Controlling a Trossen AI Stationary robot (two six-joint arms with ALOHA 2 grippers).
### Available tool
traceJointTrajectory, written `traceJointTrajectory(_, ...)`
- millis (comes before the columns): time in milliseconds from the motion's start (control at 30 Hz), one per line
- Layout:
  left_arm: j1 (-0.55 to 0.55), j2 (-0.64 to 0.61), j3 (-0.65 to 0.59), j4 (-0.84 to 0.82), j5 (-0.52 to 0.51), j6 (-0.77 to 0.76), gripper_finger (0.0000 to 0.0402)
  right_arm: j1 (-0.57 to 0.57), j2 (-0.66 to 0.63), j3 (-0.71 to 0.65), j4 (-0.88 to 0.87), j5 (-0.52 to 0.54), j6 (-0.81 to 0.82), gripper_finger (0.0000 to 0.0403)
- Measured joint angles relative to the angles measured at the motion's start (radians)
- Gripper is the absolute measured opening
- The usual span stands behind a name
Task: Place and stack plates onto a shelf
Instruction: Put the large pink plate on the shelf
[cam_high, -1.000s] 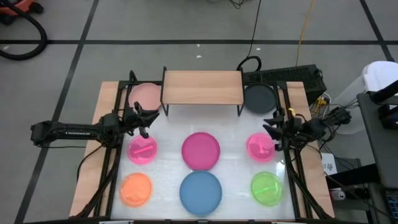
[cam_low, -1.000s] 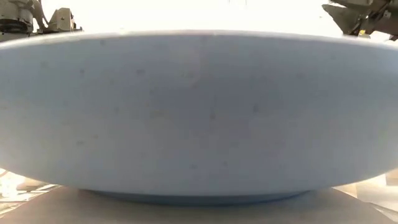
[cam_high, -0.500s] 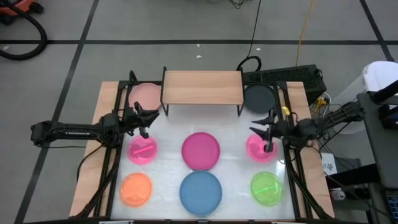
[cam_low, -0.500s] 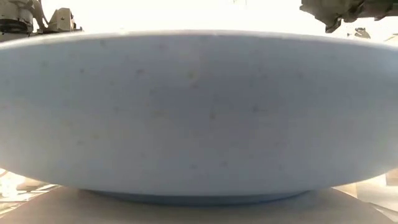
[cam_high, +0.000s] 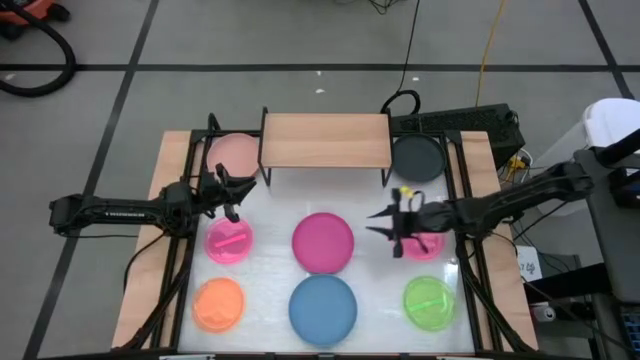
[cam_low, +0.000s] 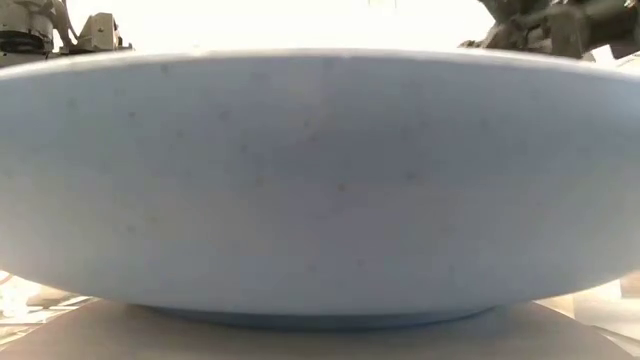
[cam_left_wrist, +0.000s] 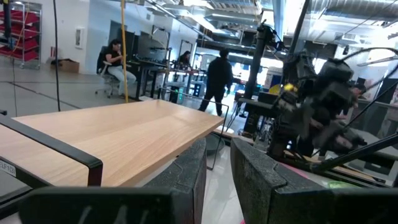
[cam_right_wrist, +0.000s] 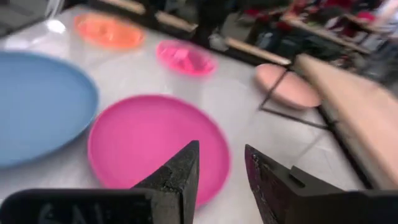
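The wooden shelf (cam_high: 325, 140) stands at the table's far middle. A pale pink plate (cam_high: 232, 155) lies to its left and a dark grey plate (cam_high: 416, 158) to its right. The magenta plate (cam_high: 322, 242) and the blue plate (cam_high: 322, 308) lie flat in the middle. Two hot pink plates (cam_high: 229, 241) (cam_high: 424, 243), an orange plate (cam_high: 218, 303) and a green plate (cam_high: 430, 302) lie at the sides. My right gripper (cam_high: 378, 226) is open and empty, above the table just right of the magenta plate (cam_right_wrist: 149, 140). My left gripper (cam_high: 243, 192) is open and empty, near the shelf's left legs.
The blue plate (cam_low: 320, 180) fills the low view. The shelf's black legs (cam_high: 264, 172) stand just beside my left gripper. My right arm (cam_high: 480, 210) reaches across the right hot pink plate. People show in the room beyond the shelf in the left wrist view (cam_left_wrist: 217, 74).
My right gripper has gone toward the table's left edge, from the table's right side across the right hot pink plate to just right of the magenta plate. It stays open and empty. No plate has moved.
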Motion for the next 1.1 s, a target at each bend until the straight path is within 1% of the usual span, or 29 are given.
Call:
traceJointTrajectory(133,0.000,0.000,0.000,0.000,0.000,0.000,0.0078,0.005,0.140,0.001,0.032,-0.046,-0.088,0.0114)
traceJointTrajectory(200,0.000,0.000,0.000,0.000,0.000,0.000,0.0078,0.018,0.199,0.001,0.037,-0.054,-0.098,0.0114)
traceJointTrajectory(267,0.000,0.000,0.000,0.000,0.000,0.000,0.0078,0.030,0.252,0.001,0.082,-0.053,-0.089,0.0114)
traceJointTrajectory(433,0.000,0.000,0.000,0.000,0.000,0.000,0.0078,0.069,0.344,0.002,0.218,-0.054,-0.099,0.0114)
traceJointTrajectory(600,0.000,0.000,0.000,0.000,0.000,0.000,0.0078,0.097,0.407,0.002,0.235,-0.053,-0.136,0.0117)
traceJointTrajectory(767,0.000,0.000,0.000,0.000,0.000,0.000,0.0078,0.104,0.477,0.002,0.266,-0.028,-0.135,0.0147)
traceJointTrajectory(933,0.000,0.000,0.000,0.000,0.000,0.000,0.0078,0.104,0.522,0.036,0.268,-0.019,-0.132,0.0182)
traceJointTrajectory(1100,0.000,0.000,0.000,-0.001,0.000,0.000,0.0078,0.105,0.573,0.053,0.267,0.003,-0.150,0.0191)
